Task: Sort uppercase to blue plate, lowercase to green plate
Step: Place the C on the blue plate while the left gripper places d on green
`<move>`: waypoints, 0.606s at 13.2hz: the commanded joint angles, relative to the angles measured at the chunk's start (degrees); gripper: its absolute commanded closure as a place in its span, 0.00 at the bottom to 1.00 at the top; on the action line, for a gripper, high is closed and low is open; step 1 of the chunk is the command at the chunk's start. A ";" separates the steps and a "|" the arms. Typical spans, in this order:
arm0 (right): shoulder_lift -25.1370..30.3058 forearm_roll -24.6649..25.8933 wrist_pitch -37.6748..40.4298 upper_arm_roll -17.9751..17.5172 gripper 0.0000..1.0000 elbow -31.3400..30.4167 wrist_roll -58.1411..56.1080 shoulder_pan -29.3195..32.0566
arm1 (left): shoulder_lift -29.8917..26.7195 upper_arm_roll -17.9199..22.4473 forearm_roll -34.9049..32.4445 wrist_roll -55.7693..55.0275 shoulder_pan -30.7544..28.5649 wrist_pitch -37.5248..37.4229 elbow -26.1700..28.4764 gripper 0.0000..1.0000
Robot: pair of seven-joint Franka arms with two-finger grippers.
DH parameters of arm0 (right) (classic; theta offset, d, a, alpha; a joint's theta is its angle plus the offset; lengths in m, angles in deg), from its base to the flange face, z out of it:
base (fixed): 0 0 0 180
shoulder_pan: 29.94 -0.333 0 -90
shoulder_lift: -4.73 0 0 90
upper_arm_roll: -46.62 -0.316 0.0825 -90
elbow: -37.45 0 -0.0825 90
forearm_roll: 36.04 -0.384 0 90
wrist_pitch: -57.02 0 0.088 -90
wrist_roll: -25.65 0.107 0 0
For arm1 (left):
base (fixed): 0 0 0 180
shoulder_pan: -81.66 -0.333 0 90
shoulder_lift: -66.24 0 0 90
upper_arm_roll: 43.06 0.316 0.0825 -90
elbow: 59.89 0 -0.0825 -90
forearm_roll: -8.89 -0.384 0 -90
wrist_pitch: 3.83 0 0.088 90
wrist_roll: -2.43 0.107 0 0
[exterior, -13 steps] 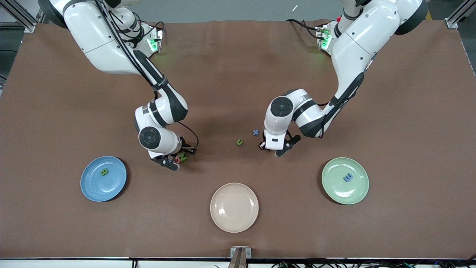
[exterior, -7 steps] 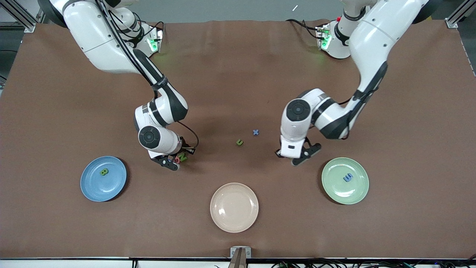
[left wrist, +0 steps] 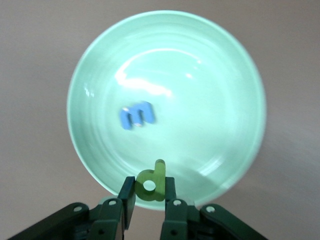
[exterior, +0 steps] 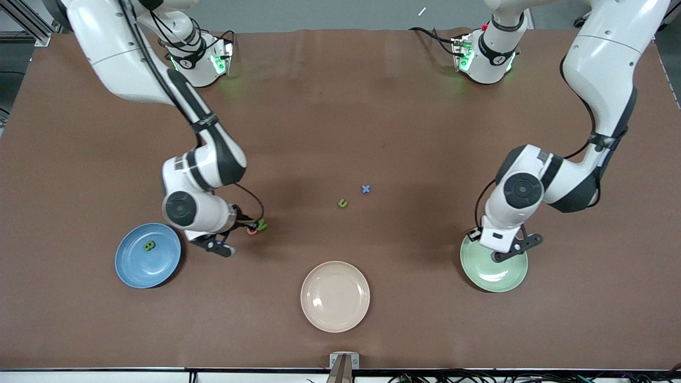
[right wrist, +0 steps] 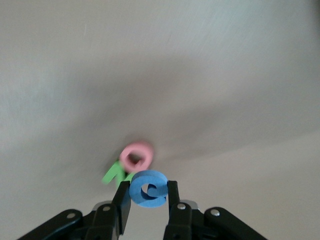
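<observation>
- Nearest the front camera sits the beige plate (exterior: 335,296), bare, at mid-table
- toward the left arm's end, the green plate (exterior: 481,274) holds the blue m (left wrist: 137,115); the left gripper (left wrist: 149,194) hangs over its rim, clamped on the green p (left wrist: 151,182)
- toward the right arm's end, the blue plate (exterior: 133,260) holds the green B (exterior: 149,246)
- just beside that plate, over the brown table (exterior: 340,106), the right gripper (right wrist: 148,199) is clamped on the blue G (right wrist: 147,188)
- the pink Q (exterior: 251,230) and green N (exterior: 262,225) lie touching
- farther, apart at mid-table, green u (exterior: 343,203), then blue x (exterior: 366,189)
</observation>
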 commanded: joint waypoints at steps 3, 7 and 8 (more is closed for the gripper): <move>-0.22 6.31 0.68 -0.77 0.90 2.22 -19.35 11.15 | 4.79 -0.20 -0.06 3.97 -3.53 0.42 -3.98 0.93; -2.50 11.40 -0.37 -0.77 0.88 4.06 -30.70 16.69 | 7.25 -0.20 0.38 7.51 -4.95 0.60 -6.88 0.92; -3.29 12.81 -0.64 -0.77 0.85 4.68 -32.02 17.66 | 7.69 -0.20 0.47 7.50 -4.94 0.77 -7.58 0.92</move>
